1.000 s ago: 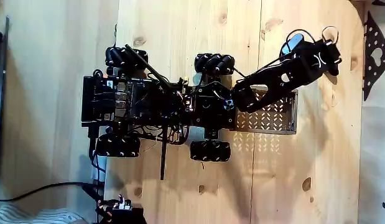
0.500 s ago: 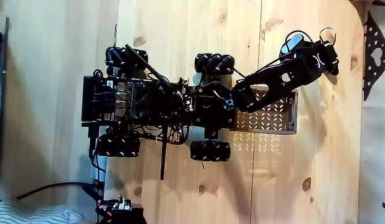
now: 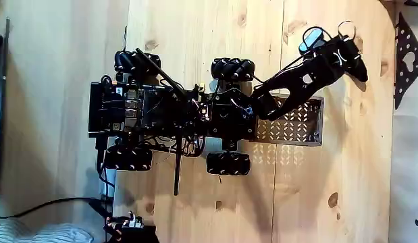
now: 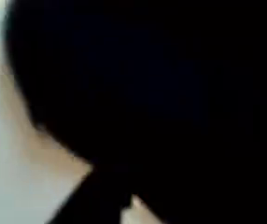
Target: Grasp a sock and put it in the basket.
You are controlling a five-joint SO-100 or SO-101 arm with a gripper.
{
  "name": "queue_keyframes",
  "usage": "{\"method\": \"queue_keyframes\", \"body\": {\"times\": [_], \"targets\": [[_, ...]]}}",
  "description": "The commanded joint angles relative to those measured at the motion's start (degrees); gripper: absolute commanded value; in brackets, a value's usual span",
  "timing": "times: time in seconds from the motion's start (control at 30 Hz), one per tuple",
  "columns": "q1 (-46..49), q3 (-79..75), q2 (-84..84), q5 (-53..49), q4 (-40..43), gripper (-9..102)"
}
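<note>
In the fixed view the black arm reaches from the wheeled robot body [image 3: 168,111] up and to the right. Its gripper [image 3: 354,64] is over bare wood, above and beyond the basket's top right corner. The basket [image 3: 300,125] is a dark perforated metal tray fixed at the robot's right end, with the arm's lower part crossing its top left. The jaws look like one black shape, so their state is unclear. A blurred black mass [image 4: 161,93] covers most of the wrist view; I cannot tell whether it is the sock. The sock is hidden in the fixed view.
A flat black sheet with dots and a heart-shaped cutout [image 3: 406,57] lies at the right edge. A black cable [image 3: 46,204] and a small device [image 3: 131,231] sit at the lower left. Wooden boards [image 3: 195,40] surround the robot.
The arm's end has swung upward and slightly left and the arm has drawn in slightly. The robot body and the basket have stayed in place.
</note>
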Motion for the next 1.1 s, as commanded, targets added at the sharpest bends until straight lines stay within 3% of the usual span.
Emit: {"method": "queue_keyframes", "body": {"times": [0.0, 0.13, 0.27, 0.3, 0.47, 0.7, 1.07], "targets": [[-0.26, -1.58, -1.67, -0.62, -1.67, 44], [0.18, -3.69, -4.92, -1.14, -1.76, 42], [0.62, -4.57, -5.36, -3.16, -1.41, 2], [0.7, -4.57, -4.92, -3.6, -1.14, 0], [-0.09, -4.57, 1.05, -2.9, 3.25, 0], [-0.7, -4.57, 18.46, 5.71, 9.32, 0], [4.04, -4.57, 45.7, 14.59, 13.8, 0]]}}
